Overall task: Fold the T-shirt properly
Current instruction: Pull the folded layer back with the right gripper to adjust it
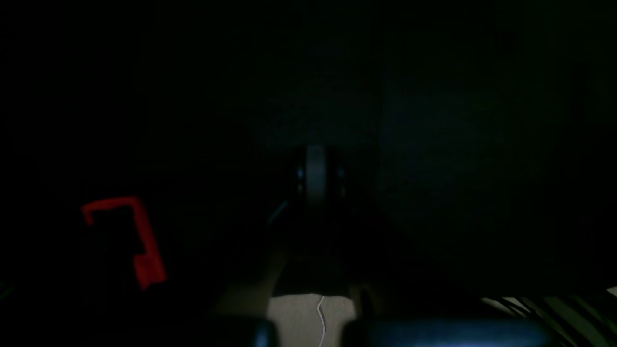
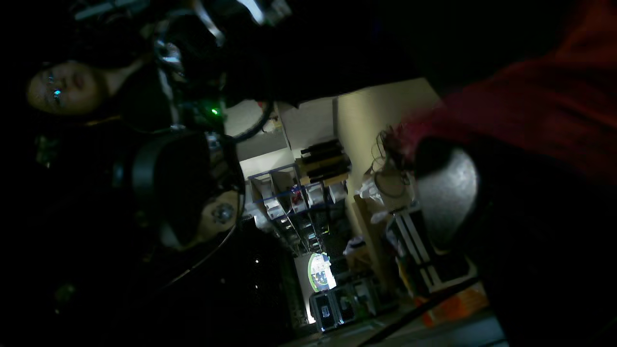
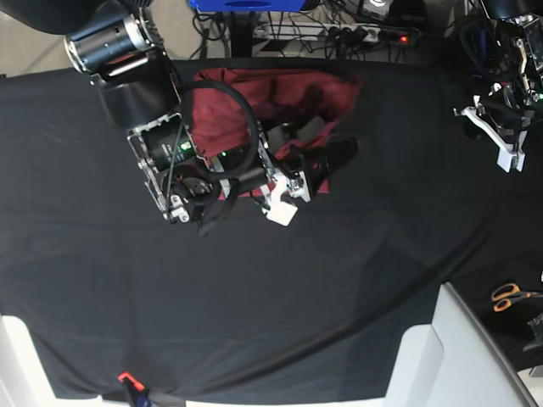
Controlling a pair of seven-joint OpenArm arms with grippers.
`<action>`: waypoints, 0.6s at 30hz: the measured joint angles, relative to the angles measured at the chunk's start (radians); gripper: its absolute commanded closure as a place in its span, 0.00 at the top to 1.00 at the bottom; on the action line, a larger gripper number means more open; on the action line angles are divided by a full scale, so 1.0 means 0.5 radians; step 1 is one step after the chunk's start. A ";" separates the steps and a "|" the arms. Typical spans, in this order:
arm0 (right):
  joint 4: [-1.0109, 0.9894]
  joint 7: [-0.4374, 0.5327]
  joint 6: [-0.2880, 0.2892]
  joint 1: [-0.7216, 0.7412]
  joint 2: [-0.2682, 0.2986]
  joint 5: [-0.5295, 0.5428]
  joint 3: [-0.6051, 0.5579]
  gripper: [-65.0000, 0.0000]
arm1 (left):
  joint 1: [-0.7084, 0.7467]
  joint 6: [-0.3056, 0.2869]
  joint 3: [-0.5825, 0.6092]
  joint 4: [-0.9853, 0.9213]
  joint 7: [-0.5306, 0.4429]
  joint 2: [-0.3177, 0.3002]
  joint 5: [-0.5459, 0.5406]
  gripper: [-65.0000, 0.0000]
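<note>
Scissors [image 3: 507, 295] lower right edge, on black cloth [image 3: 254, 305]. Right gripper [image 3: 293, 191] centre frame, jaws spread wide, over shirt edge, nothing gripped. T-shirt [image 3: 280, 93] bunched upper centre. Left gripper [image 3: 501, 136] upper right, fingers closed, empty.

We're looking at a lab: shelving [image 2: 308, 193] crammed with gear, power strip [image 3: 356, 34] cables trailing off the table's [image 3: 254, 322] far edge.
</note>
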 measured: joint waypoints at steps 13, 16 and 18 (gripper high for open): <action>0.833 0.371 -0.111 -0.145 0.332 -0.153 0.004 0.90 | 0.011 0.000 -0.002 0.000 0.000 -0.001 -0.001 0.00; 0.858 0.486 -0.129 -0.274 0.475 -0.177 0.006 0.48 | 0.020 0.000 -0.008 0.000 0.002 -0.013 0.000 0.00; 0.841 0.484 -0.136 -0.311 0.480 -0.163 0.011 0.16 | 0.018 0.000 -0.009 0.000 0.002 -0.015 0.000 0.00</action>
